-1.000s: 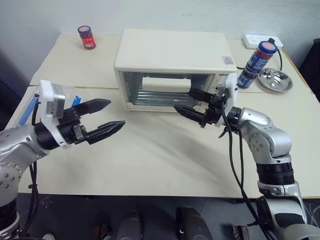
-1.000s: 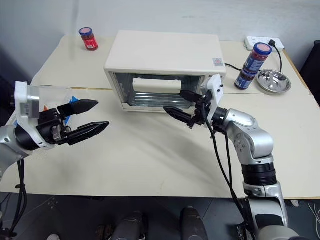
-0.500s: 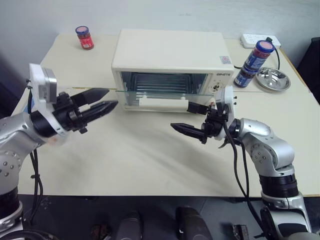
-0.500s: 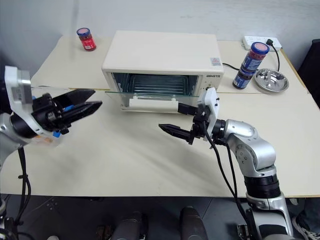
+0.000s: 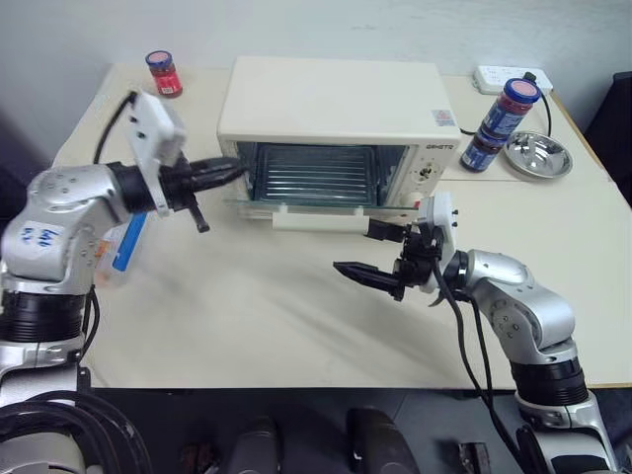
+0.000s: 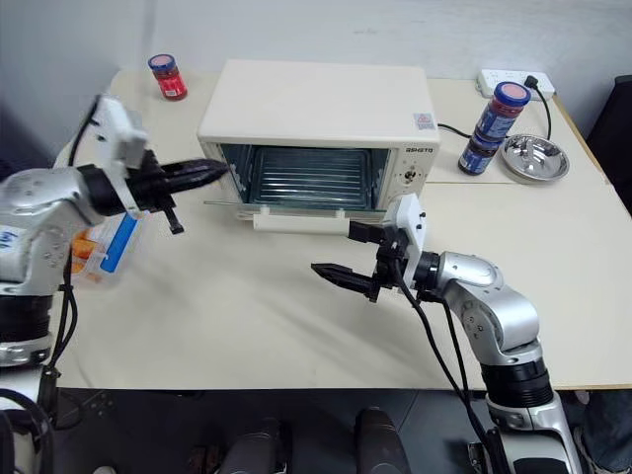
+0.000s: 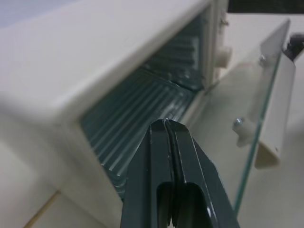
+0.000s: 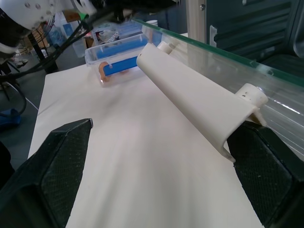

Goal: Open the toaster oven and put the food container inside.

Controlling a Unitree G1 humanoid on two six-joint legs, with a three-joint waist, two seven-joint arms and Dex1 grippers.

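Left eye view gives you no legible toaster oven (image 5: 336, 104) label; left hand (image 5: 229, 171) clenched empty; right hand (image 5: 380, 252) spread, released.

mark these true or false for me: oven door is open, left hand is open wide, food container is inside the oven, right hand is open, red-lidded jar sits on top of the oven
1. The toaster oven door is open: true, it hangs down level.
2. The left hand is open wide: false, its fingers are shut together at the oven's left front corner.
3. The food container is inside the oven: false, it lies on the table under the left arm.
4. The right hand is open: true, and it holds nothing.
5. The red-lidded jar sits on the oven: false, it stands on the table, left of the oven.
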